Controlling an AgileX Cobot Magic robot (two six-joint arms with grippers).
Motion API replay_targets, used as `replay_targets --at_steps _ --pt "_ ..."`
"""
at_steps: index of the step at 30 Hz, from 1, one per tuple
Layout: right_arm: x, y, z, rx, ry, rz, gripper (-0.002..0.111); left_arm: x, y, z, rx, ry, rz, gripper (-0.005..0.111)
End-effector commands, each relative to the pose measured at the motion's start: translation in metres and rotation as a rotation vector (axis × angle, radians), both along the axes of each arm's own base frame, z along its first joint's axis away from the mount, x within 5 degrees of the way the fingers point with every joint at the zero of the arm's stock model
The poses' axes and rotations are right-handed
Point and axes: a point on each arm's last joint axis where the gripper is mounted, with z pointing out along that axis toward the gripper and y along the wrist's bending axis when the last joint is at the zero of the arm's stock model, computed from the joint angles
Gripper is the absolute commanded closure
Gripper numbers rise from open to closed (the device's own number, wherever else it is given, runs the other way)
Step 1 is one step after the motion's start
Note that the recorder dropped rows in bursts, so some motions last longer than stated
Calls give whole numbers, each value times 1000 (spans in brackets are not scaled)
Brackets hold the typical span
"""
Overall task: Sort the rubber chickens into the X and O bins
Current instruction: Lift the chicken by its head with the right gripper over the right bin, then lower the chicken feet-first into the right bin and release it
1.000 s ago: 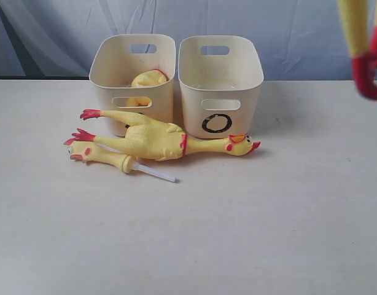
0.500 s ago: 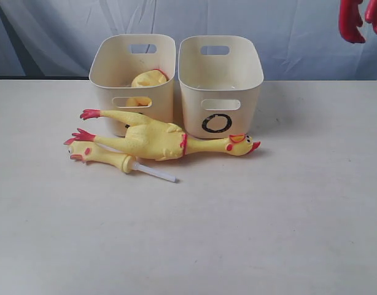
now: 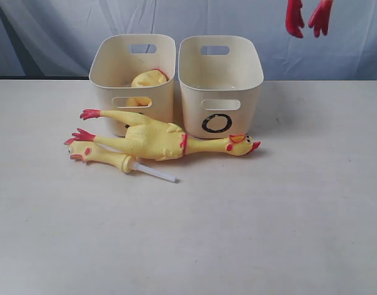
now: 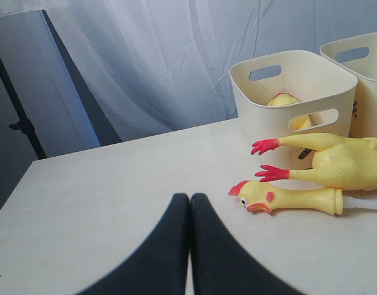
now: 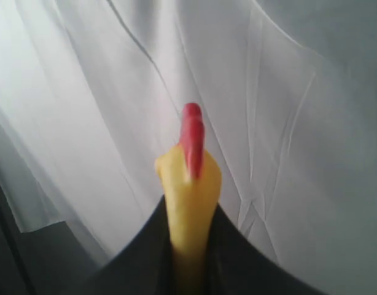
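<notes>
A whole rubber chicken [image 3: 164, 138] lies in front of both bins. Beside it lies the head-and-neck piece [image 3: 108, 158] with its white tube. A yellow body [image 3: 148, 78] sits in the left bin [image 3: 132, 61], whose mark is mostly hidden by the lying chicken. The right bin [image 3: 220, 74] shows a black O. Red feet of another chicken [image 3: 308, 17] hang at the top right, above and to the right of the O bin. My right gripper [image 5: 188, 209] is shut on that chicken [image 5: 188, 175]. My left gripper [image 4: 190, 200] is shut and holds nothing, short of the head piece [image 4: 293, 198].
A pale curtain [image 3: 299, 49] hangs behind the table. The table's far left edge [image 4: 29, 178] and a dark stand [image 4: 19, 123] appear in the left wrist view. Bare tabletop [image 3: 237, 233] stretches in front of the chickens.
The hanging chicken has risen and moved left in the exterior view; only its red feet remain in frame. Everything on the table is unmoved.
</notes>
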Motion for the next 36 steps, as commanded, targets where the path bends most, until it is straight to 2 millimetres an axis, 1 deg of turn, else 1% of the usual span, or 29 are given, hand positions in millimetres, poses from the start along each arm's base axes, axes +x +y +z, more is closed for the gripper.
replay_targets --at_steps 1,4,8,15,18,21,26,36 --pt "43 -10 -25 118 48 -1 109 0 0 0 -4 -8 4 107" --pt "65 -10 -39 174 41 -6 109 0 0 0 -4 -8 4 107" --pt "93 -8 -59 194 6 -26 109 0 0 0 -5 -7 3 107" --pt "134 -4 -102 196 40 -63 109 0 0 0 -7 -11 1 107" --pt "149 -3 -120 235 52 -74 109 0 0 0 -8 -14 0 107" --pt "160 -3 -132 300 57 -82 109 0 0 0 -10 -15 -1 107" --pt "174 3 -155 289 81 -91 109 0 -1 0 -10 -16 -6 107" --pt "191 34 -190 301 63 -96 109 0 -1 1 -12 -18 -7 107"
